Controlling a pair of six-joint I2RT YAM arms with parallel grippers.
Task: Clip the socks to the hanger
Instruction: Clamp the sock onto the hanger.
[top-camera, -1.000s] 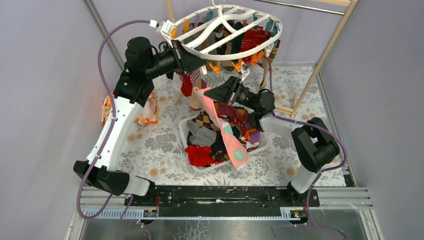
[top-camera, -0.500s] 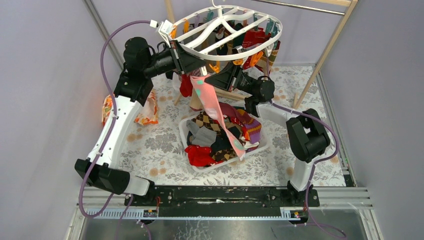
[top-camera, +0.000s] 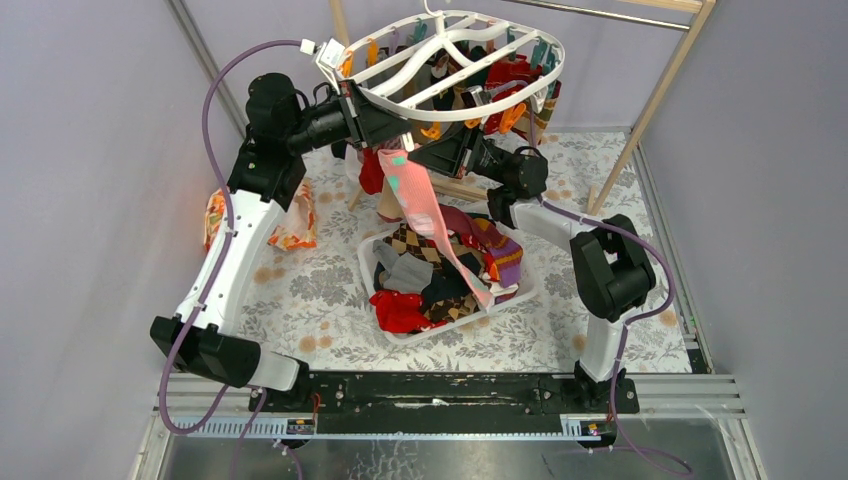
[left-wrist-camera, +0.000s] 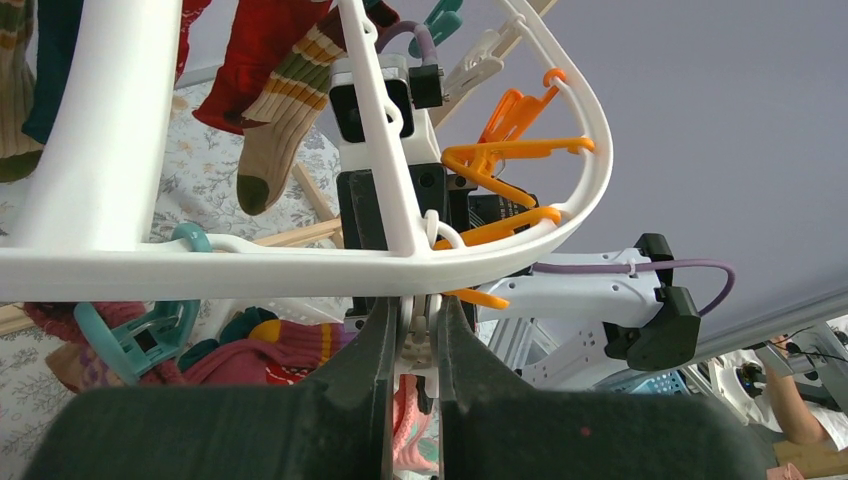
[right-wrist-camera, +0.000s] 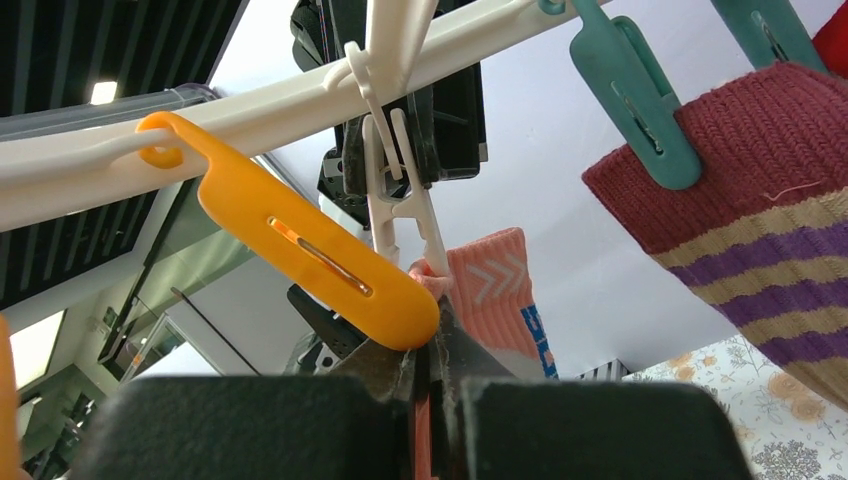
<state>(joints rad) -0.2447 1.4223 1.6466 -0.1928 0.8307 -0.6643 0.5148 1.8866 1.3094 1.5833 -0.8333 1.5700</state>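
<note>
The white oval hanger (top-camera: 385, 100) hangs at the back with several socks clipped on it. My left gripper (top-camera: 395, 128) is shut on a white clip (left-wrist-camera: 420, 345) under the hanger's near rim (left-wrist-camera: 250, 270). My right gripper (top-camera: 415, 160) is shut on the cuff of a pink sock (top-camera: 440, 235) and holds it right below that same white clip (right-wrist-camera: 405, 210). The cuff (right-wrist-camera: 495, 280) touches the clip's lower tips. The rest of the sock trails down into the basket. Whether the clip's tips are parted, I cannot tell.
A white basket (top-camera: 520, 290) heaped with mixed socks stands mid-table. An orange clip (right-wrist-camera: 300, 255) hangs just left of my right gripper (right-wrist-camera: 432, 345), a teal clip (right-wrist-camera: 630, 90) holds a maroon striped sock (right-wrist-camera: 760, 200). Wooden frame poles (top-camera: 650, 110) stand behind, an orange floral cloth (top-camera: 295, 225) lies left.
My right gripper has risen with the pink sock, bringing its cuff up under the hanger's rim beside the left gripper. The left arm has barely moved.
</note>
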